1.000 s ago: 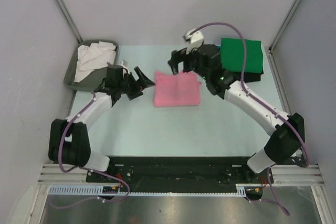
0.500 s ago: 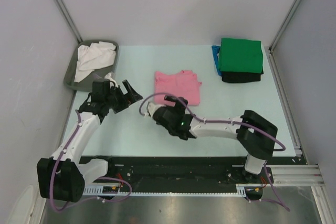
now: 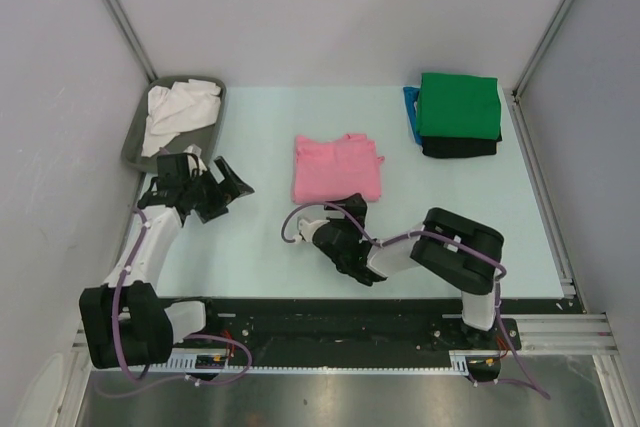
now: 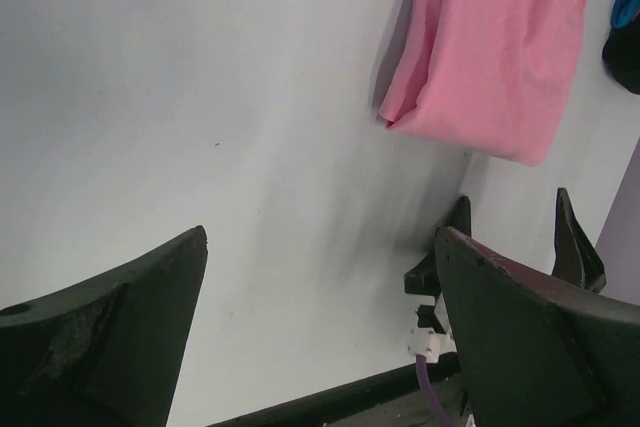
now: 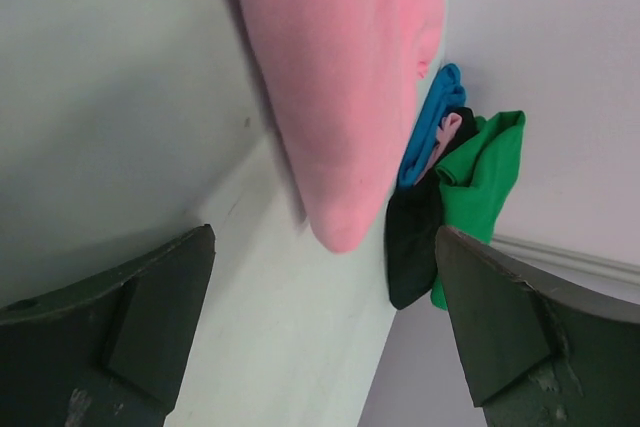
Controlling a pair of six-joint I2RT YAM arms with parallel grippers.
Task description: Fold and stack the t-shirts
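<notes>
A folded pink t-shirt (image 3: 337,169) lies flat mid-table. At the back right a folded green t-shirt (image 3: 458,107) tops a stack, with a black one (image 3: 458,148) under it and a blue one (image 3: 411,110) showing at its left edge. A crumpled white t-shirt (image 3: 177,110) lies in the grey tray (image 3: 133,147). My left gripper (image 3: 232,187) is open and empty, left of the pink shirt (image 4: 490,57). My right gripper (image 3: 345,210) is open and empty, just in front of the pink shirt (image 5: 340,77), facing the green one (image 5: 480,177).
The tray sits at the back left corner by the left wall. Grey walls close in the table on the left, back and right. The right arm is folded low along the near edge, with its purple cable looped beside its wrist (image 3: 290,227).
The left arm has drawn back from the pink shirt. The right arm swung from the back right down to the near side; the left gripper moved left and nearer. The shirts stayed put.
</notes>
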